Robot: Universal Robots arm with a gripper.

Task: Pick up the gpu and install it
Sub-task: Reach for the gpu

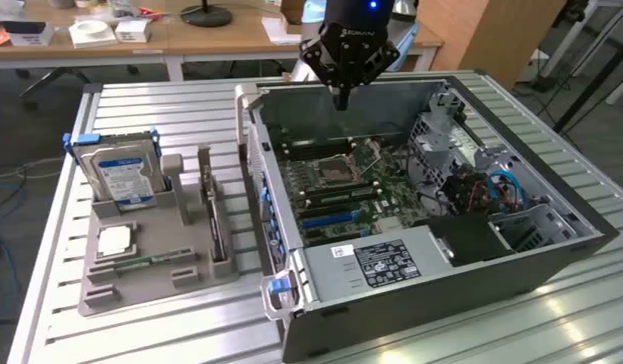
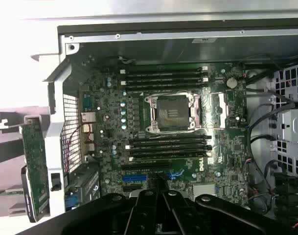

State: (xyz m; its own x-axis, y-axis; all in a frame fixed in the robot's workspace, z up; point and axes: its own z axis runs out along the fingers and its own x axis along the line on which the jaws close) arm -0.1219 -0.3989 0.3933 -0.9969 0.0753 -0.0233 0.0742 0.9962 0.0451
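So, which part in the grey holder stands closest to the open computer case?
The gpu, the thin dark card on edge along the holder's edge nearest the case; the blue-labelled hard drive, the chip and the memory stick sit farther off.

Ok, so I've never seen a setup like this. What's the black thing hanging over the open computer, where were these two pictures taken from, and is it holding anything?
The black thing is the claw of a robot arm, the part that grasps. One picture comes from a camera standing off the arm, looking across a slatted metal table. The other comes from a camera on the arm's wrist, looking down into the open computer case at its motherboard.

The claw is shut and holds nothing; it hangs above the case. On the exterior view's left, a grey tray carries a hard drive with a blue label and the gpu, a thin card standing on edge, not yet picked up.
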